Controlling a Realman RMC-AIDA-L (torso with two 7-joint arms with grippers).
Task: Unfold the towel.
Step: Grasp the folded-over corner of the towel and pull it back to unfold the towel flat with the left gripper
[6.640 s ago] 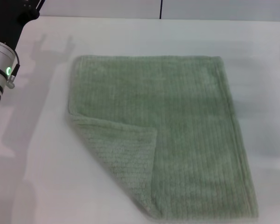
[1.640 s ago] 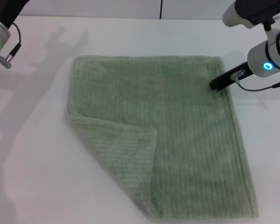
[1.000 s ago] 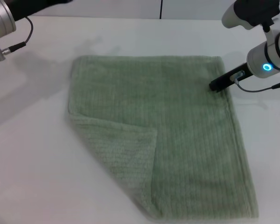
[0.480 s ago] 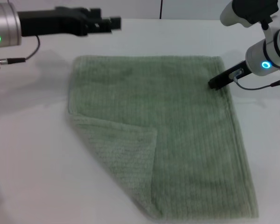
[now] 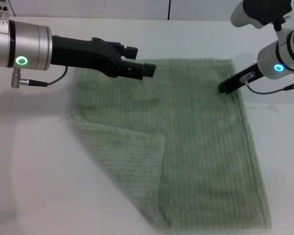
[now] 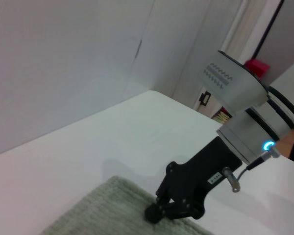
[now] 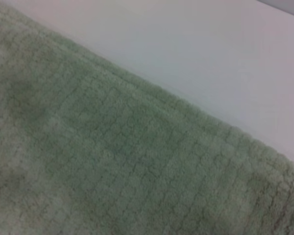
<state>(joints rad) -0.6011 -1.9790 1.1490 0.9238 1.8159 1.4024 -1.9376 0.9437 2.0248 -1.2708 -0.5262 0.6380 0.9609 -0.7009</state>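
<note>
The sage-green towel (image 5: 196,147) lies flat on the white table (image 5: 34,166), with its near left corner folded over into a triangular flap (image 5: 125,154). My left gripper (image 5: 143,61) is open and empty, reaching in from the left above the towel's far edge. My right gripper (image 5: 224,88) is shut, with its tip resting on the towel near its far right edge. The left wrist view shows the right gripper (image 6: 159,214) down on the towel (image 6: 103,210). The right wrist view shows only towel (image 7: 112,147) and table (image 7: 196,49) up close.
The white table surrounds the towel on all sides, with bare surface to the left and near left. A pale wall (image 5: 112,7) runs behind the table's far edge. A red object (image 6: 257,66) stands far off behind the right arm.
My left arm has swung in from the far left and its gripper now hangs over the towel's far edge. The right gripper has come down onto the towel and shut, and the towel has not moved.
</note>
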